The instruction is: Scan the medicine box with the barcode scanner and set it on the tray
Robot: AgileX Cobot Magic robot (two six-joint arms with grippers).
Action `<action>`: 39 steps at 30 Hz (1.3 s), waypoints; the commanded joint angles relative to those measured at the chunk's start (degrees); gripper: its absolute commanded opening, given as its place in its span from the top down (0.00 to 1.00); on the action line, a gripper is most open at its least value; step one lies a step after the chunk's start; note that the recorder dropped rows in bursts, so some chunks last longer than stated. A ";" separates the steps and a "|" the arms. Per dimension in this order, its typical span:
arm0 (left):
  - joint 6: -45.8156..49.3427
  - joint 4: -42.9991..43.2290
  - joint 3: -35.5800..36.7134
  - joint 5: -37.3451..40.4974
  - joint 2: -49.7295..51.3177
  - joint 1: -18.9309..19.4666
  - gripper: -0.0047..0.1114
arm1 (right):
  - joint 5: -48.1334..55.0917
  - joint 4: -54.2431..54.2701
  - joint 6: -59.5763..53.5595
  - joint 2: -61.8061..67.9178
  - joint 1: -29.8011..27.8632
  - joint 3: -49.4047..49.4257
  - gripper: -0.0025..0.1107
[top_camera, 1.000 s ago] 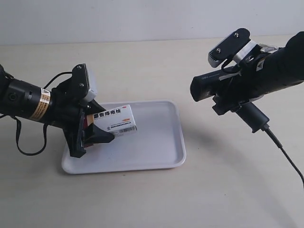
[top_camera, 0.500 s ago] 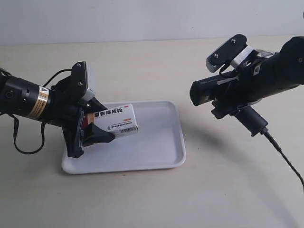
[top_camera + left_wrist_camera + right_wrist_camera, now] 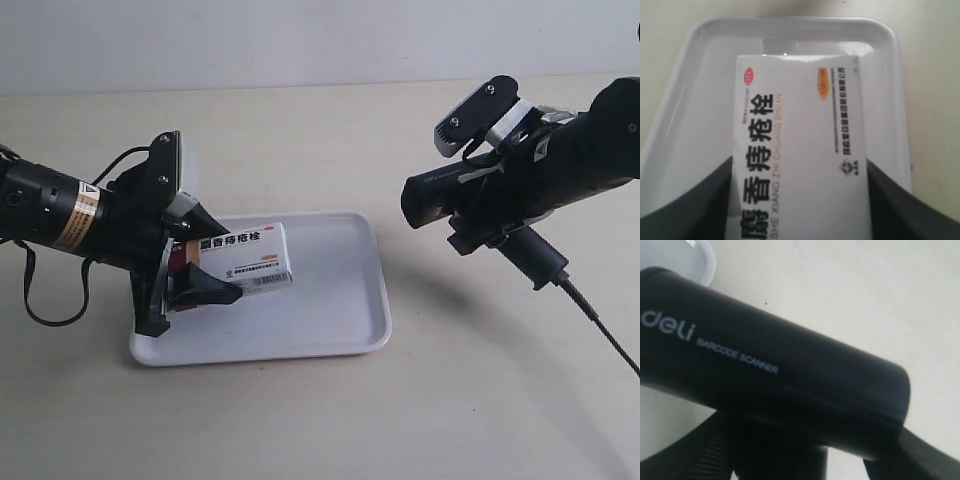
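The white medicine box with black lettering and a barcode hangs low over the left part of the white tray. My left gripper is shut on its red-banded end. In the left wrist view the medicine box fills the middle between both dark fingers, with the tray below it. My right gripper is shut on the black barcode scanner, held in the air to the right of the tray, head pointing towards the box. The scanner fills the right wrist view.
The scanner's black cable trails down to the right over the beige table. A corner of the tray shows in the right wrist view. A black cable loop hangs under the left arm.
The left gripper has kept the medicine box in much the same place over the tray. The right arm with the scanner has drifted a little and stays in the air.
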 commanded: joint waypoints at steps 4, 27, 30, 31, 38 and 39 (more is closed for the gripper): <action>3.40 -0.25 -0.42 -9.62 -0.69 6.13 0.96 | 1.10 -2.35 0.92 -3.96 -0.19 -0.61 0.98; 3.19 -18.73 -1.11 13.27 5.23 -4.16 0.96 | -9.67 -2.36 15.99 9.07 -1.26 -0.61 0.98; 3.09 -18.73 -1.79 13.51 6.84 -4.56 0.96 | -9.69 -2.36 16.14 9.54 -1.26 -0.61 0.98; 3.09 -18.73 -2.02 14.26 7.39 -4.56 0.96 | -9.43 -2.36 16.31 9.65 -1.26 -0.61 0.98; 1.81 -18.24 -2.41 16.87 8.71 -4.56 0.57 | -10.65 -0.31 21.44 11.82 -1.26 -0.61 0.87; 0.56 -18.24 -2.41 16.70 8.71 -4.56 0.47 | -10.70 -0.60 21.44 12.20 -1.13 -0.61 0.82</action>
